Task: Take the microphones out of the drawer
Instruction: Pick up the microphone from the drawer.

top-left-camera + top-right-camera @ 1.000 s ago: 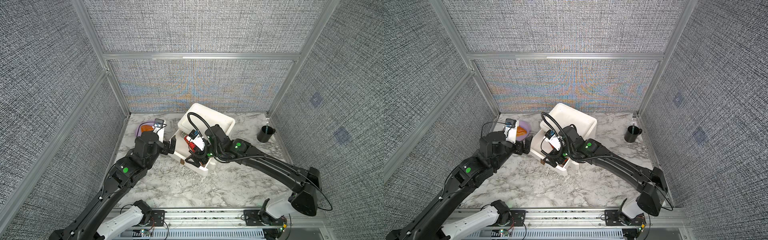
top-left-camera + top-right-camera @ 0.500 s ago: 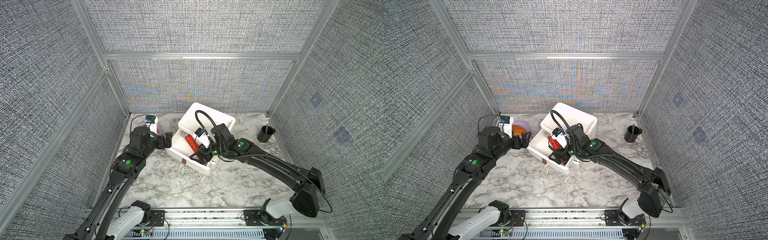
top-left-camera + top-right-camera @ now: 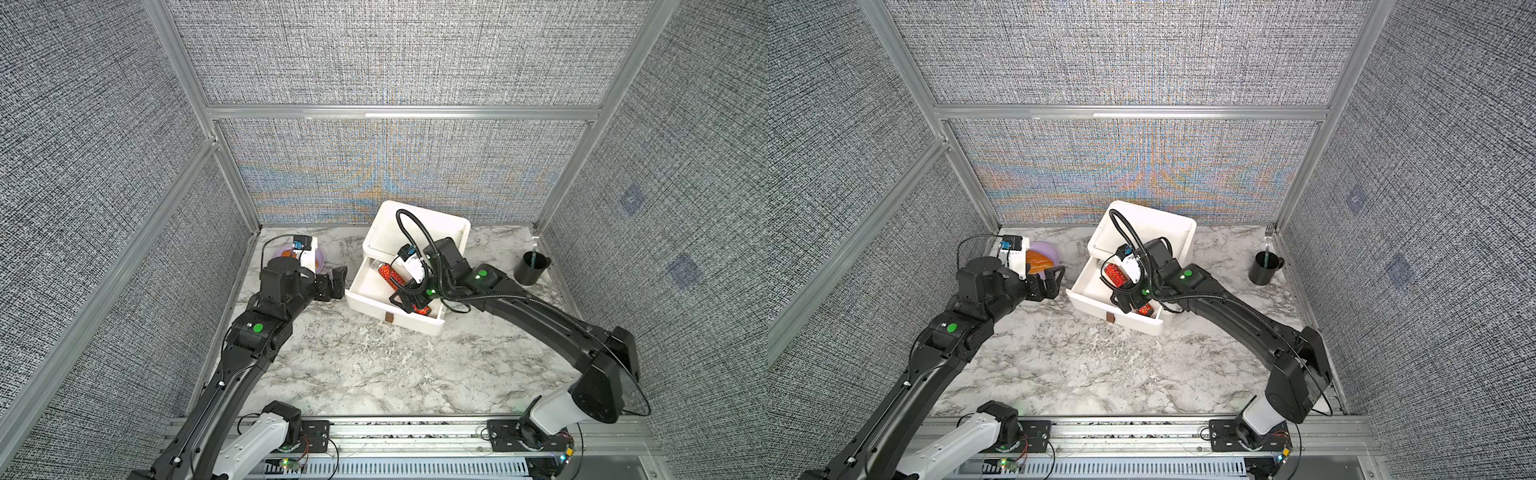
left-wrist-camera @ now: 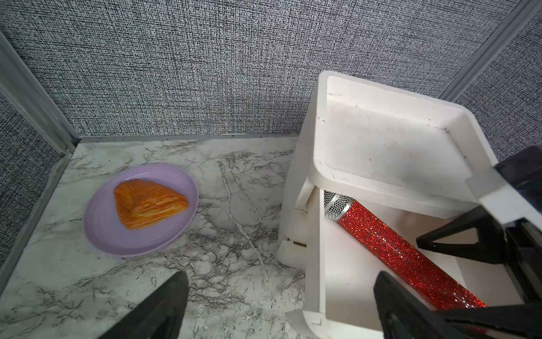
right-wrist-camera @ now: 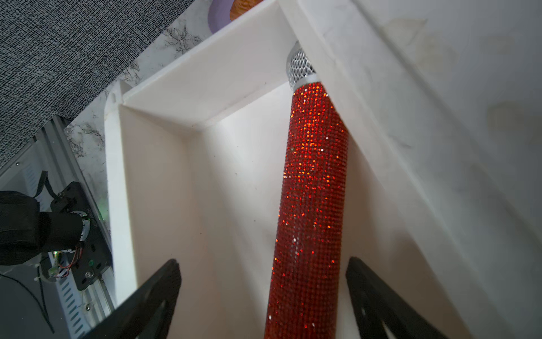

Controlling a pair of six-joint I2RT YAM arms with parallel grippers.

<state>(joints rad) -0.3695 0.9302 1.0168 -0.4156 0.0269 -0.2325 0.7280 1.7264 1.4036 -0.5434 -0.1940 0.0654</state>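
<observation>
The table [image 3: 374, 374] carries a white drawer [image 3: 365, 301], pulled open. The left gripper [image 4: 281, 276], wide and empty, hovers just beside the drawer's outer side, and the right gripper [image 5: 262, 262] is down inside it, jaws spread wide. Between those jaws, ungripped, lies the red glittery microphone [image 5: 313, 176], slantwise on the drawer floor, its mesh head tucked under the cabinet [image 3: 449, 228] top.
</observation>
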